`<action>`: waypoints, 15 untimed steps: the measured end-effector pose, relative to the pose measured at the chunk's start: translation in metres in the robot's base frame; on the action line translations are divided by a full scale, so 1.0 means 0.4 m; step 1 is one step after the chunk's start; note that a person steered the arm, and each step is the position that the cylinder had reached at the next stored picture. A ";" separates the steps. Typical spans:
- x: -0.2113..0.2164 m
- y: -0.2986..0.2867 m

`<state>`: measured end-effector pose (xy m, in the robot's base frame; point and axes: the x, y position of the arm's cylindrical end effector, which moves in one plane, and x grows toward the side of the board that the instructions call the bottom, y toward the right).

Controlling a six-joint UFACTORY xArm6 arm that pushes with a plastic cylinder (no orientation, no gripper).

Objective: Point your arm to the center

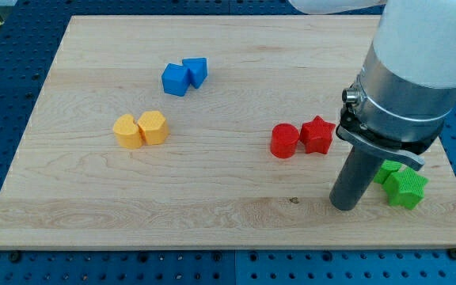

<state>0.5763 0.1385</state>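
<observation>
My tip (344, 206) rests on the wooden board (212, 206) at the lower right. It stands just left of two green blocks: a green star (408, 189) and a second green block (387, 169) partly hidden behind the rod. A red cylinder (284, 141) and a red star (317, 134) sit touching each other, above and left of the tip. Two yellow blocks (127, 131) (153, 127) sit side by side at the left. Two blue blocks (176, 79) (196, 70) sit together at the upper left of centre.
The board lies on a blue perforated table (6, 95). The arm's large grey and white body (410, 71) covers the board's upper right corner.
</observation>
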 end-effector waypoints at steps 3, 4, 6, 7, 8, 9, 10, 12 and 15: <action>0.007 -0.060; 0.035 -0.146; 0.035 -0.151; 0.081 -0.150; 0.105 -0.151; 0.107 -0.152; 0.077 -0.160; -0.015 -0.207; -0.023 -0.320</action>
<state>0.5670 0.0104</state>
